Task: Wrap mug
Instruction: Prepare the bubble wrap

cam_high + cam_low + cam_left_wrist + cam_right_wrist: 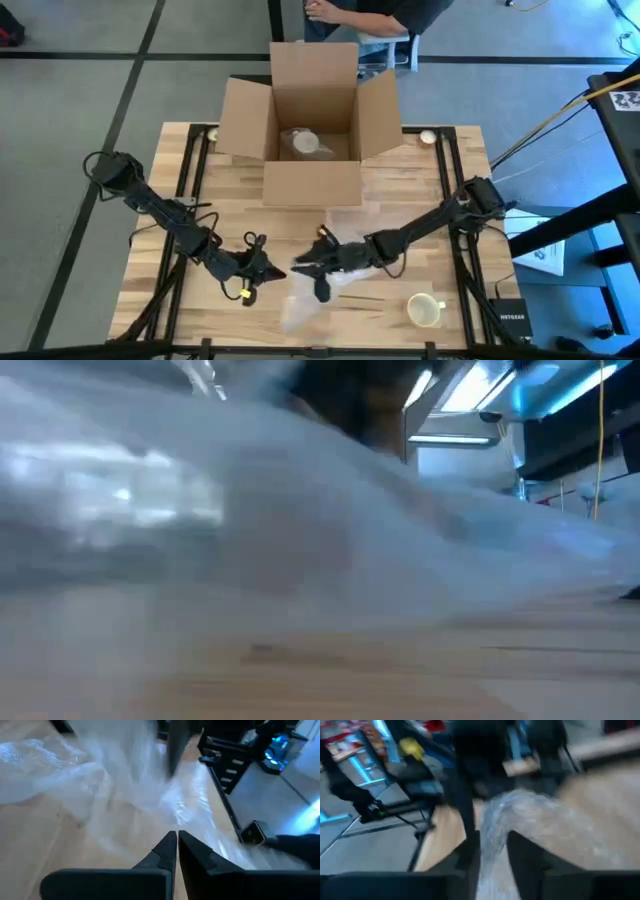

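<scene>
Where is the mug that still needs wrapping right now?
In the high view, the mug sits bare on the wooden table near its front right corner, apart from the bubble wrap and the right gripper.

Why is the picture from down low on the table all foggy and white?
In the low view, the bubble wrap sits right against the lens and covers much of the frame as a white blur, with the table showing below and the ceiling lights at upper right. The right wrist view is smeared too, with wrap between the right gripper. The high view is clear.
</scene>
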